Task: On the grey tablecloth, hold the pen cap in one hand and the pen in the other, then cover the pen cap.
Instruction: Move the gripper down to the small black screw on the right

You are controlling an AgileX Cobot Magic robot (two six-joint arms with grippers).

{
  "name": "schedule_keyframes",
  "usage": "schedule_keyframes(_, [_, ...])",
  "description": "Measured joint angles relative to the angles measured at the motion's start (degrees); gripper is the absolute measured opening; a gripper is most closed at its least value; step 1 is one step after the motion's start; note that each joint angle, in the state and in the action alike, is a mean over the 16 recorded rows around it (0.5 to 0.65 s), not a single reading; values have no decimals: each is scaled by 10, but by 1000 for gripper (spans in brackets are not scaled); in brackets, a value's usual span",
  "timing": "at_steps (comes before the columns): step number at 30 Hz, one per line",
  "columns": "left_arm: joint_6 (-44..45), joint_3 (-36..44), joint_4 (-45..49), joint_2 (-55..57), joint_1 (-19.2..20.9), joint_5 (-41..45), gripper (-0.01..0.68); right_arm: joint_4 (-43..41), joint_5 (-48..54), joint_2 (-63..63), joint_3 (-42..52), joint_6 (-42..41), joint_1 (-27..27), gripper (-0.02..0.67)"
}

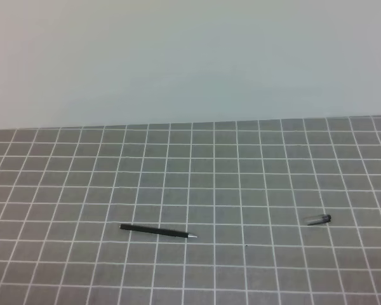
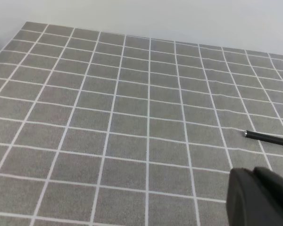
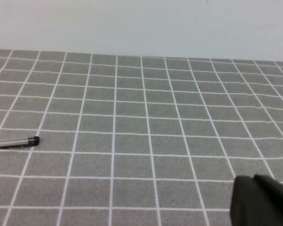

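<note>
The thin black pen (image 1: 157,230) lies flat on the grey tablecloth (image 1: 241,165), left of centre, its silvery tip pointing right. Its blunt end (image 2: 269,138) reaches in from the right edge of the left wrist view. The small translucent pen cap (image 1: 318,220) lies apart from it to the right, dark end to the right; the right wrist view has the pen cap (image 3: 20,142) at far left. No gripper shows in the high view. A dark part of the left gripper (image 2: 262,195) fills the lower right corner of its wrist view, and the right gripper (image 3: 262,200) likewise; both are shut, holding nothing.
A plain pale wall (image 1: 190,57) rises behind the cloth's far edge. The grid cloth covers the whole visible table surface.
</note>
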Motion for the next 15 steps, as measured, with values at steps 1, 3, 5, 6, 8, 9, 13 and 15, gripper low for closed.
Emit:
schedule_keyframes(1, [0, 0, 0, 0, 0, 0, -3, 0, 0, 0, 0, 0, 0, -4])
schedule_keyframes(3, [0, 0, 0, 0, 0, 0, -3, 0, 0, 0, 0, 0, 0, -4])
schedule_keyframes(5, [0, 0, 0, 0, 0, 0, -3, 0, 0, 0, 0, 0, 0, -4])
schedule_keyframes(6, [0, 0, 0, 0, 0, 0, -3, 0, 0, 0, 0, 0, 0, -4])
schedule_keyframes(8, [1, 0, 0, 0, 0, 0, -3, 0, 0, 0, 0, 0, 0, -4])
schedule_keyframes(9, [1, 0, 0, 0, 0, 0, -3, 0, 0, 0, 0, 0, 0, -4])
schedule_keyframes(13, [2, 0, 0, 0, 0, 0, -3, 0, 0, 0, 0, 0, 0, -4])
schedule_keyframes(15, [3, 0, 0, 0, 0, -2, -3, 0, 0, 0, 0, 0, 0, -4])
